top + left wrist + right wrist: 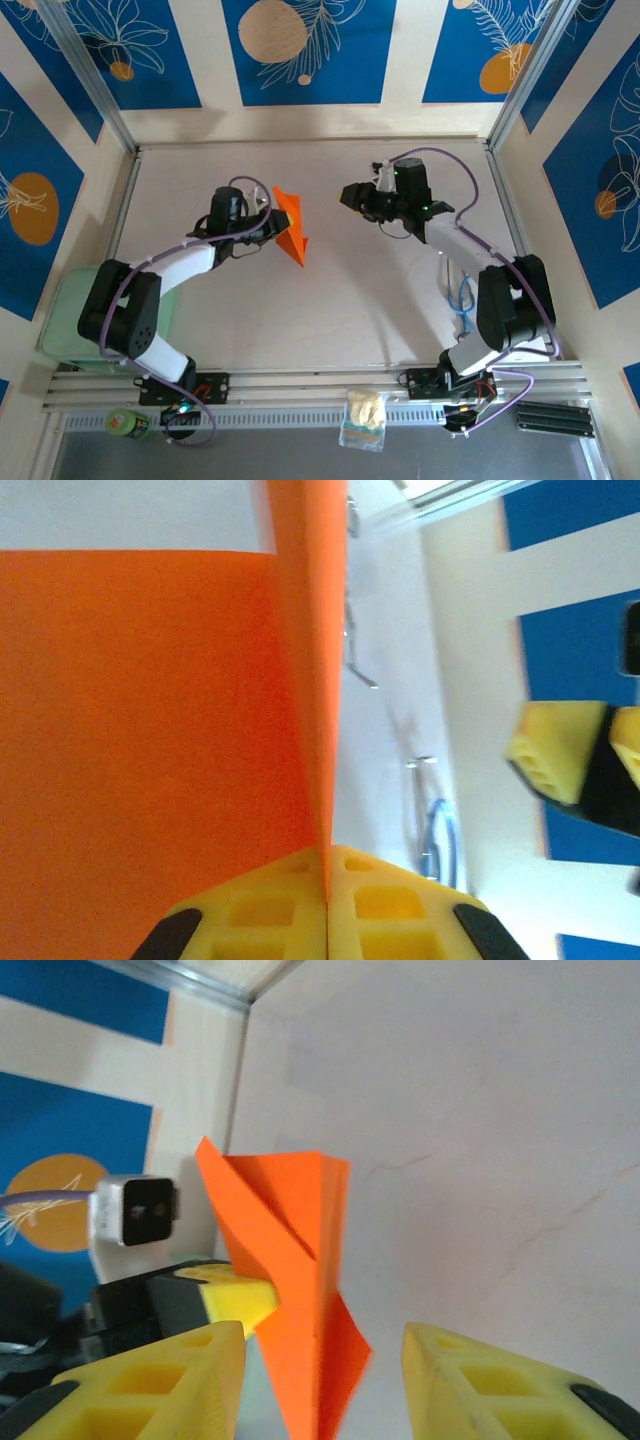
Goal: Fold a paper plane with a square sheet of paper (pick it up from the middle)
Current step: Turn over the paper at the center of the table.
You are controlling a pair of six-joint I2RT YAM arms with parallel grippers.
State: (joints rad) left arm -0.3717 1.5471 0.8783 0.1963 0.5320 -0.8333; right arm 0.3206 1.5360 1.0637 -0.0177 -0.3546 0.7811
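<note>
– Over on the left half of the pale surface (380,300), what has hold of what?
– The left fingers (265,905) are pressed tight together on the bright orange, creased sheet of paper (150,730). Its fold runs straight out from their tips.
– And the right fingers (165,1370)?
– Spread apart, gripping nothing. The sheet stands ahead of them, apart from them, and shows through their gap.
– Which way does it lie?
– From above, its long axis runs far to near, with the point toward the arm bases. The right arm faces its broad side across open surface.
– So which arm goes next?
– I judge the left one, setting the folded plane down and letting go of it, since that arm has the fold.
– Room?
– Enough. Open surface lies between the two arms, with a metal rail (300,385) along the near edge and blue-and-cream patterned walls (310,50) beyond. I cannot tell whether the sheet touches the surface.
</note>
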